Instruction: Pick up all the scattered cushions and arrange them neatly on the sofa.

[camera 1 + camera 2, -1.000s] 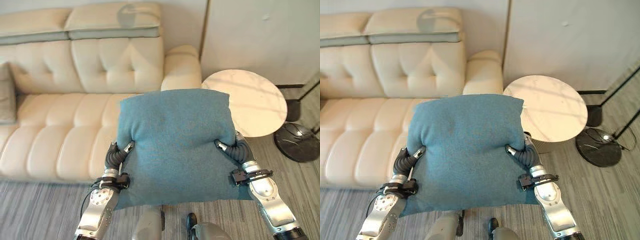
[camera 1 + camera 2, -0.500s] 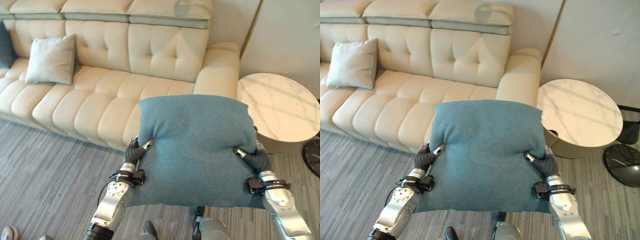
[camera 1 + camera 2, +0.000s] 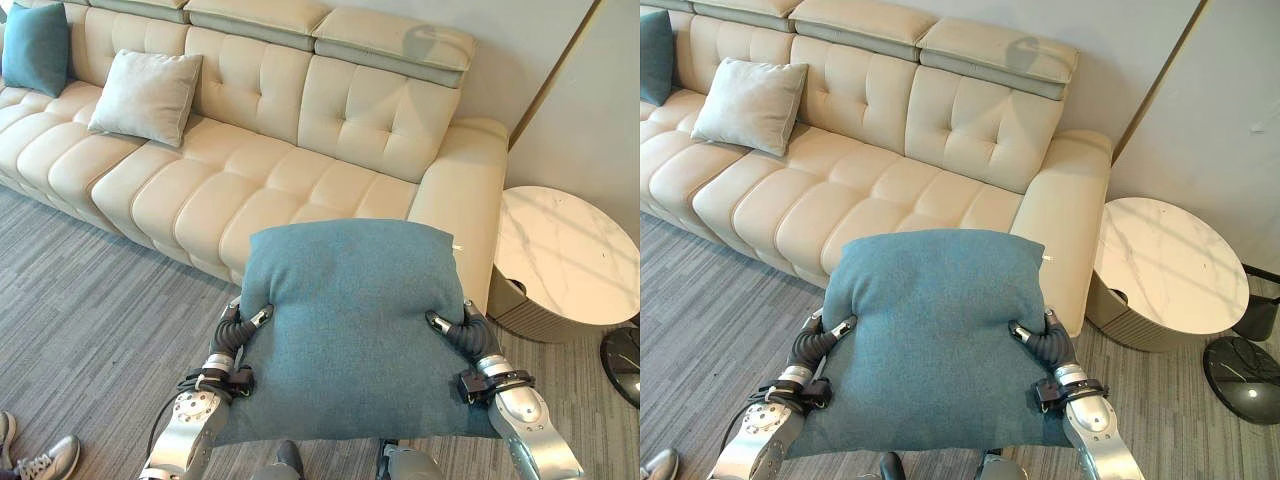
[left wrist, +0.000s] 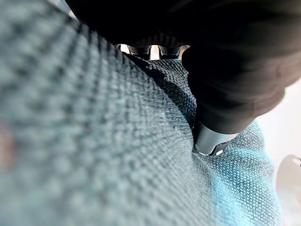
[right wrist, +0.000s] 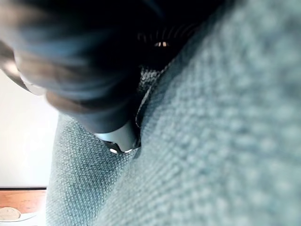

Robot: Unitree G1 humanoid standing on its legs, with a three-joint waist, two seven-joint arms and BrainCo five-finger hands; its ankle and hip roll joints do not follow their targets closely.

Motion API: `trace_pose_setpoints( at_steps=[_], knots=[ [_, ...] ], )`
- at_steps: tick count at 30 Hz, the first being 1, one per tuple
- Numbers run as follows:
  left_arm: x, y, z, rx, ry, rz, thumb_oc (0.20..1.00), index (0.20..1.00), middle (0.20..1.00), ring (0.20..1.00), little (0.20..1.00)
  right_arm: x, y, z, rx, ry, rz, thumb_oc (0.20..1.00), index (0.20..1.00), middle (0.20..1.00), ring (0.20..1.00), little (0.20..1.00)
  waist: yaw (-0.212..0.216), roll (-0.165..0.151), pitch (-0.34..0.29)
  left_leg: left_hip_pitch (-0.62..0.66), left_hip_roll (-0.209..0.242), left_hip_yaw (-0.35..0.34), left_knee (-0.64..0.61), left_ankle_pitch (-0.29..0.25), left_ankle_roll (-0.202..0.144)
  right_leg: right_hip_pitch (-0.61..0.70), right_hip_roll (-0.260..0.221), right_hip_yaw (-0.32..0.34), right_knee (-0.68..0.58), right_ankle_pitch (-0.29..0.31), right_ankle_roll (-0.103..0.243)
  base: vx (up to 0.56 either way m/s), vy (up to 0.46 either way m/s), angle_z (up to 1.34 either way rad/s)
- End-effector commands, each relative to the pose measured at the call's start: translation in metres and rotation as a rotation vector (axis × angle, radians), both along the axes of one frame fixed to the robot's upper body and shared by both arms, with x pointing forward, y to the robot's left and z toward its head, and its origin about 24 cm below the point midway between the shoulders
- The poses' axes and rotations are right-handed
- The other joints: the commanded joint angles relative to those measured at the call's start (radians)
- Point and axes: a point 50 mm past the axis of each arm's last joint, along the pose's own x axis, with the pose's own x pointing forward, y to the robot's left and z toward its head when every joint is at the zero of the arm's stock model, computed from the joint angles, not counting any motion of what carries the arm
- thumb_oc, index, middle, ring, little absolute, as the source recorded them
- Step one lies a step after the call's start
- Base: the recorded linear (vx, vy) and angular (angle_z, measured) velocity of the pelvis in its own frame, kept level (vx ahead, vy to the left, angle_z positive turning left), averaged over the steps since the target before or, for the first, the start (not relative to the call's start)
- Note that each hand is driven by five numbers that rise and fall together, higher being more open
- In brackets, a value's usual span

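I face the cream sofa (image 3: 250, 180), where a grey cushion (image 3: 145, 95) already leans. I carry the teal cushion (image 3: 350, 320) flat before it, left robot hand (image 3: 245, 322) and right robot hand (image 3: 450, 328) pinching opposite edges for balance.

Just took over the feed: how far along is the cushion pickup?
Two cushions already sit on the sofa: a grey cushion and a teal cushion against its backrest. In hand: a large teal cushion, pinched between the left hand and right hand, in front of the sofa. Left: setting it on the seat.
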Motion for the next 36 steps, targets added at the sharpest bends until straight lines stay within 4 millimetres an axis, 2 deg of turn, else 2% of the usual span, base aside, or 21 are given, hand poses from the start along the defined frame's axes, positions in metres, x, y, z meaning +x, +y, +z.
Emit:
trace_pose_setpoints(
  at_steps=[1, 3, 6, 10, 12, 14, 15, 16, 17, 19, 20, 21, 22, 23, 25, 26, 27, 29, 30, 32, 36],
  knots=[
    [0.019, -0.025, 0.049, -0.001, -0.26, -0.153, 0.2, 0.2, 0.2, 0.2, 0.2, 0.017, 0.029, 0.053, 0.133, -0.274, 0.146, 0.2, 0.2, 0.2, 0.2, 0.2, -0.006, 0.035, 0.03, -0.012, -0.039, -0.116, 0.045, -0.089, 0.029, 0.014, 0.026, 0.084, 0.314, -0.136, 0.028, 0.17, 0.166, 0.38],
    [0.021, -0.029, 0.047, -0.007, -0.257, -0.162, 0.2, 0.2, 0.2, 0.2, 0.2, 0.016, 0.028, 0.052, 0.168, -0.26, 0.151, 0.2, 0.2, 0.2, 0.2, 0.2, -0.026, 0.049, 0.042, 0.021, -0.051, -0.145, 0.039, -0.103, 0.034, -0.048, 0.08, 0.121, 0.345, -0.153, 0.019, 0.18, 0.134, 0.52],
    [0.02, -0.03, 0.046, -0.014, -0.254, -0.169, 0.2, 0.2, 0.2, 0.2, 0.2, 0.015, 0.026, 0.051, 0.184, -0.253, 0.152, 0.2, 0.2, 0.2, 0.2, 0.2, -0.043, 0.058, 0.049, 0.062, -0.057, -0.166, 0.02, -0.113, 0.029, -0.095, 0.108, 0.111, 0.312, -0.169, 0.01, 0.23, 0.074, 0.49],
    [0.019, -0.032, 0.044, -0.024, -0.252, -0.175, 0.2, 0.2, 0.2, 0.2, 0.2, 0.013, 0.019, 0.052, 0.202, -0.252, 0.151, 0.2, 0.2, 0.2, 0.2, 0.2, -0.085, 0.06, 0.065, 0.182, -0.089, -0.212, 0.001, -0.171, 0.003, -0.21, 0.133, 0.016, 0.113, -0.098, 0.056, 0.41, 0.034, 0.39],
    [0.019, -0.035, 0.043, -0.033, -0.253, -0.176, 0.2, 0.2, 0.2, 0.2, 0.2, 0.01, 0.015, 0.051, 0.196, -0.243, 0.146, 0.2, 0.2, 0.2, 0.2, 0.2, -0.104, 0.055, 0.062, 0.209, -0.1, -0.222, 0.008, -0.174, -0.009, -0.219, 0.119, -0.035, 0.05, -0.058, 0.057, 0.28, -0.051, 0.31],
    [0.018, -0.036, 0.042, -0.034, -0.251, -0.181, 0.2, 0.2, 0.2, 0.2, 0.2, 0.007, 0.011, 0.048, 0.192, -0.232, 0.133, 0.2, 0.2, 0.2, 0.2, 0.2, -0.116, 0.069, 0.055, 0.241, -0.085, -0.234, 0.011, -0.197, -0.023, -0.223, 0.13, -0.047, 0.048, -0.063, 0.067, 0.45, -0.105, 0.56],
    [0.014, -0.042, 0.04, -0.065, -0.245, -0.212, 0.2, 0.2, 0.2, 0.2, 0.2, 0.0, 0.009, 0.047, 0.203, -0.225, 0.143, 0.2, 0.2, 0.2, 0.2, 0.2, -0.129, 0.061, 0.035, 0.247, -0.093, -0.242, 0.048, -0.18, -0.044, -0.177, 0.125, -0.034, 0.022, -0.047, 0.032, 0.41, -0.119, 0.55],
    [0.014, -0.042, 0.04, -0.065, -0.244, -0.212, 0.2, 0.2, 0.2, 0.2, 0.2, -0.001, 0.009, 0.047, 0.202, -0.224, 0.143, 0.2, 0.2, 0.2, 0.2, 0.2, -0.129, 0.061, 0.035, 0.247, -0.092, -0.243, 0.049, -0.181, -0.045, -0.176, 0.125, -0.035, 0.021, -0.047, 0.031, 0.46, -0.206, 0.69],
    [0.013, -0.046, 0.04, -0.088, -0.245, -0.213, 0.2, 0.2, 0.2, 0.2, 0.2, -0.002, 0.002, 0.047, 0.183, -0.229, 0.114, 0.2, 0.2, 0.2, 0.2, 0.2, -0.147, 0.073, 0.011, 0.218, -0.055, -0.221, 0.173, -0.107, -0.099, -0.142, 0.135, -0.029, 0.035, -0.044, 0.009, 0.38, -0.169, 0.64],
    [0.01, -0.047, 0.037, -0.1, -0.235, -0.225, 0.2, 0.2, 0.2, 0.2, 0.2, -0.001, -0.002, 0.048, 0.154, -0.231, 0.112, 0.2, 0.2, 0.2, 0.2, 0.2, -0.16, 0.085, -0.001, 0.189, 0.003, -0.169, 0.304, -0.038, -0.13, -0.091, 0.15, -0.031, 0.034, -0.076, -0.021, 0.35, -0.139, 0.33],
    [0.01, -0.047, 0.037, -0.101, -0.235, -0.225, 0.2, 0.2, 0.2, 0.2, 0.2, -0.001, -0.002, 0.048, 0.154, -0.231, 0.112, 0.2, 0.2, 0.2, 0.2, 0.2, -0.16, 0.087, 0.0, 0.188, 0.005, -0.169, 0.308, -0.04, -0.131, -0.091, 0.152, -0.032, 0.033, -0.076, -0.021, 0.22, -0.091, -0.07],
    [0.01, -0.047, 0.037, -0.096, -0.236, -0.224, 0.2, 0.2, 0.2, 0.2, 0.2, 0.0, -0.005, 0.048, 0.143, -0.234, 0.1, 0.2, 0.2, 0.2, 0.2, 0.2, -0.16, 0.095, -0.007, 0.172, 0.018, -0.162, 0.373, 0.018, -0.141, -0.065, 0.173, -0.021, 0.029, -0.095, -0.041, 0.3, -0.11, -0.3],
    [0.011, -0.049, 0.037, -0.104, -0.235, -0.224, 0.2, 0.2, 0.2, 0.2, 0.2, 0.002, -0.008, 0.05, 0.125, -0.237, 0.091, 0.2, 0.2, 0.2, 0.2, 0.2, -0.159, 0.082, -0.009, 0.115, 0.036, -0.134, 0.426, 0.016, -0.114, -0.022, 0.181, 0.017, 0.012, -0.123, -0.056, 0.3, -0.108, -0.38],
    [0.011, -0.049, 0.037, -0.105, -0.235, -0.224, 0.2, 0.2, 0.2, 0.2, 0.2, 0.002, -0.008, 0.05, 0.125, -0.238, 0.091, 0.2, 0.2, 0.2, 0.2, 0.2, -0.155, 0.085, -0.008, 0.113, 0.041, -0.132, 0.433, 0.011, -0.114, -0.023, 0.185, 0.019, 0.012, -0.122, -0.057, 0.27, -0.041, -0.23],
    [0.013, -0.047, 0.039, -0.096, -0.241, -0.221, 0.2, 0.2, 0.2, 0.2, 0.2, 0.005, -0.011, 0.055, 0.093, -0.26, 0.079, 0.2, 0.2, 0.2, 0.2, 0.2, -0.139, 0.061, -0.009, 0.026, 0.039, -0.14, 0.329, -0.083, -0.066, 0.023, 0.175, 0.096, -0.012, -0.142, -0.04, 0.26, 0.078, -0.34],
    [0.013, -0.047, 0.039, -0.096, -0.241, -0.221, 0.2, 0.2, 0.2, 0.2, 0.2, 0.005, -0.011, 0.055, 0.093, -0.26, 0.079, 0.2, 0.2, 0.2, 0.2, 0.2, -0.136, 0.061, -0.008, 0.028, 0.039, -0.137, 0.327, -0.084, -0.065, 0.023, 0.175, 0.098, -0.011, -0.143, -0.039, 0.3, 0.129, -0.84],
    [0.013, -0.047, 0.039, -0.088, -0.242, -0.222, 0.2, 0.2, 0.2, 0.2, 0.2, 0.006, -0.011, 0.056, 0.082, -0.264, 0.074, 0.2, 0.2, 0.2, 0.2, 0.2, -0.121, 0.046, 0.001, -0.032, 0.04, -0.184, 0.235, -0.091, -0.063, 0.044, 0.167, 0.146, -0.006, -0.153, -0.034, 0.19, 0.087, -1.03],
    [0.013, -0.047, 0.04, -0.082, -0.242, -0.22, 0.2, 0.2, 0.2, 0.2, 0.2, 0.006, -0.01, 0.055, 0.076, -0.259, 0.072, 0.2, 0.2, 0.2, 0.2, 0.2, -0.112, 0.039, 0.005, -0.049, 0.039, -0.216, 0.174, -0.067, -0.067, 0.053, 0.167, 0.175, -0.004, -0.159, -0.035, 0.19, 0.09, -0.89],
    [0.013, -0.045, 0.041, -0.083, -0.248, -0.206, 0.2, 0.2, 0.2, 0.2, 0.2, 0.006, -0.012, 0.053, 0.063, -0.256, 0.057, 0.2, 0.2, 0.2, 0.2, 0.2, -0.101, 0.04, 0.015, -0.095, 0.064, -0.262, 0.118, 0.004, -0.092, 0.081, 0.168, 0.212, -0.003, -0.173, -0.036, 0.22, 0.136, -1.01],
    [0.014, -0.045, 0.044, -0.1, -0.263, -0.184, 0.2, 0.2, 0.2, 0.2, 0.2, 0.007, -0.014, 0.052, 0.064, -0.252, 0.035, 0.2, 0.2, 0.2, 0.2, 0.2, -0.09, 0.048, 0.024, -0.113, 0.088, -0.275, 0.069, 0.061, -0.107, 0.108, 0.17, 0.248, 0.007, -0.195, -0.035, 0.23, 0.166, -0.85],
    [0.016, -0.048, 0.047, -0.117, -0.278, -0.178, 0.2, 0.2, 0.2, 0.2, 0.2, 0.008, -0.011, 0.051, 0.067, -0.252, 0.036, 0.2, 0.2, 0.2, 0.2, 0.2, -0.081, 0.064, 0.02, -0.092, 0.076, -0.302, 0.029, 0.059, -0.108, 0.115, 0.18, 0.313, 0.03, -0.208, -0.028, 0.23, 0.261, -1.01]
  ],
)
